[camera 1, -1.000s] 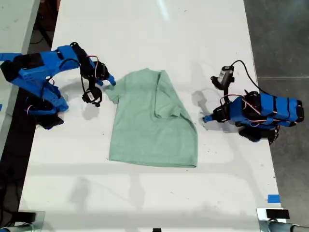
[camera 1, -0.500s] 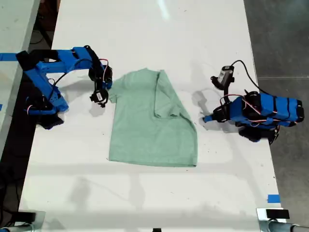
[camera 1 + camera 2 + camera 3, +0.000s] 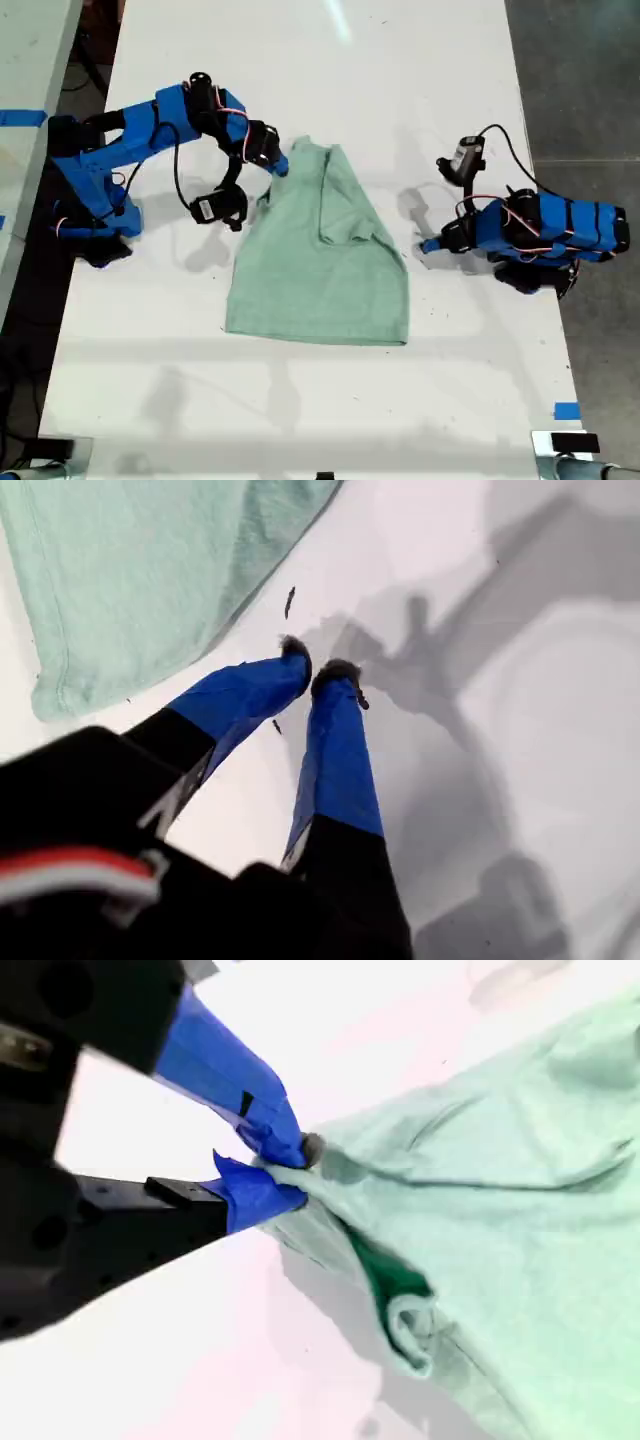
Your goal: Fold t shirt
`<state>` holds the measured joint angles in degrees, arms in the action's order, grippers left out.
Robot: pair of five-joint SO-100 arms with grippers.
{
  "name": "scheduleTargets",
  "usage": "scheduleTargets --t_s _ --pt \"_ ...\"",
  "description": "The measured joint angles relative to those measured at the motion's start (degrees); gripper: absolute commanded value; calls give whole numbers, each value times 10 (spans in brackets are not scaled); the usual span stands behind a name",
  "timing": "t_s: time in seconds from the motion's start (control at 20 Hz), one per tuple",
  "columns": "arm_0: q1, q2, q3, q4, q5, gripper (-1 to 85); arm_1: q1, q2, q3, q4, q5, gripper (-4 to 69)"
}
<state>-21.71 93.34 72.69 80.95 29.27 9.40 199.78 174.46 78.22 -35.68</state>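
While the pale mint-green, slightly wrinkled cloth t shirt (image 3: 318, 262) lies spread on the white table (image 3: 300, 400) between the two blue arms, my second gripper (image 3: 285, 1170) has its blue-taped tips pinched onto a bunched fold of cloth at the shirt's edge, and that fold is lifted clear of the table with a shadow beneath it. In the exterior view this gripper (image 3: 277, 164) sits at the shirt's upper corner on that view's left side, where the arm's own body covers the spot so that the sleeve there cannot be made out. The sleeve on the exterior view's right is already folded inward over the body of the shirt, and the lower hem lies flat. In the second wrist view the shirt (image 3: 500, 1220) runs out of the picture, so only the gathered part, a rolled hem and a broad stretch of the body show. My first gripper (image 3: 322, 669) rests with its two blue fingertips (image 3: 294, 652) drawn nearly together and nothing between them, tips down just above or on the table beside the shirt's edge (image 3: 150, 580); whether they touch the surface is hard to tell. In the exterior view it (image 3: 428, 246) lies just beside the shirt on that view's right.
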Motion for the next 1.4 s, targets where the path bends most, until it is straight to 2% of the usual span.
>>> scheduleTargets --t_s 0.2,0.3,0.4,0.45,0.7,0.8,0.85,0.9,1.0,1.1,1.4 --pt "56 -69 -15 -88 -27 -1 0 0 0 0 0 38" --pt "73 -135 -15 -123 -33 35 0 0 0 0 0 38" --pt "74 -215 -15 -146 -40 178 0 0 0 0 0 38" --pt "73 -250 -15 -156 -44 193 0 0 0 0 0 38" --pt "73 -267 -19 -154 -50 171 0 0 0 0 0 38" --pt "73 -205 -19 -112 -50 131 0 0 0 0 0 38" --pt "72 -156 -19 -83 -50 84 0 0 0 0 0 38" --pt "70 -99 -18 -57 -50 -2 0 0 0 0 0 38" --pt "55 37 17 -13 -62 -2 0 0 0 0 0 38" --pt "31 177 84 0 -62 -2 0 0 0 0 0 38" --pt "-24 613 553 -106 -82 -2 0 0 0 0 0 38"
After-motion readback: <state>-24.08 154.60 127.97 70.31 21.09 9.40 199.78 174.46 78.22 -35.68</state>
